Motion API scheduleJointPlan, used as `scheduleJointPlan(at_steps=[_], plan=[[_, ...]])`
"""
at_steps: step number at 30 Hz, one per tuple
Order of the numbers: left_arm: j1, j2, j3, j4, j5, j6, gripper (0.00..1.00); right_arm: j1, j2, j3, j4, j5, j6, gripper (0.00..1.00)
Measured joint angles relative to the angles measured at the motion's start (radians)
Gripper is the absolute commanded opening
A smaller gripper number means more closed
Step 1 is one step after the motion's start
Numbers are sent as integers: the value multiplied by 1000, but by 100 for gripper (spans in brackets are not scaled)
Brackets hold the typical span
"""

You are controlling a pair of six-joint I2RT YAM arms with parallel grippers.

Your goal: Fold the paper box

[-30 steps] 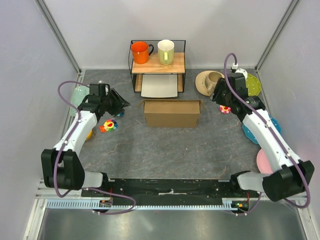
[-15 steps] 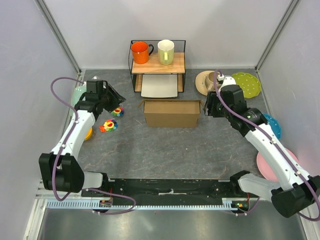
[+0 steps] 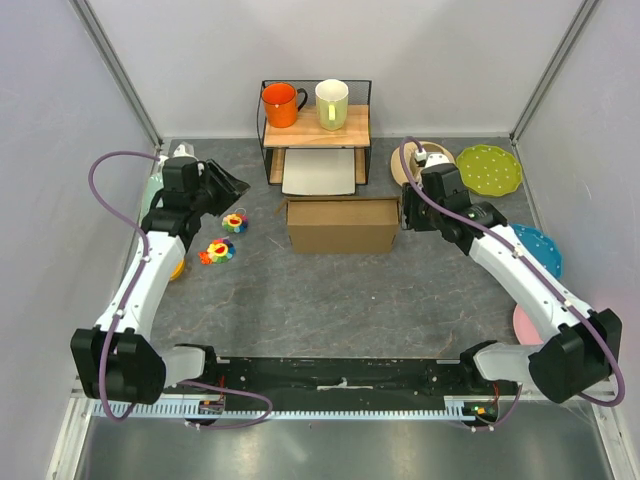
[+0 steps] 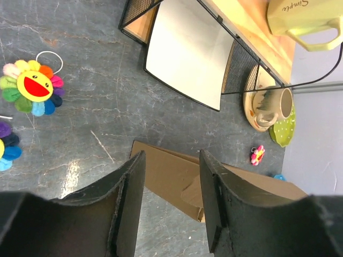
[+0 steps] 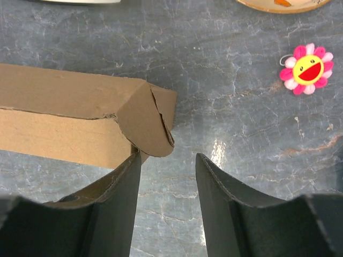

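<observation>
Closing in on paper box (image 3: 343,226) R end w/ right tool (image 3: 405,212).

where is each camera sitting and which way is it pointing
Top external: above and behind the bases, looking down on the table; left arm, right arm, left pincer and right pincer show.
Left wrist: on the left arm, looking down past its own fingers at the paper box and white tray.
Right wrist: on the right arm, close above the box's end flap; its fingers show.
Shared: all see the paper box.
</observation>
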Motion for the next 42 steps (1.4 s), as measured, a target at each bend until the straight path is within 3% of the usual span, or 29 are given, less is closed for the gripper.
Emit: scheduleJointPlan(at_steps=[7,13,22,33,42], plan=[[0,-19,-50,37,16,0,50,0,19,8,30,4,0,49],[0,-20,-55,56,38,0,50,0,19,13,31,22,-1,56],[0,-20,-56,69,43,0,50,0,13,30,47,34,-5,56],[0,-19,-56,76,68,0,49,0,61,54,84,45,-11,45],[0,-13,-56,92,91,0,48,2,89,63,93,40,-10,30]])
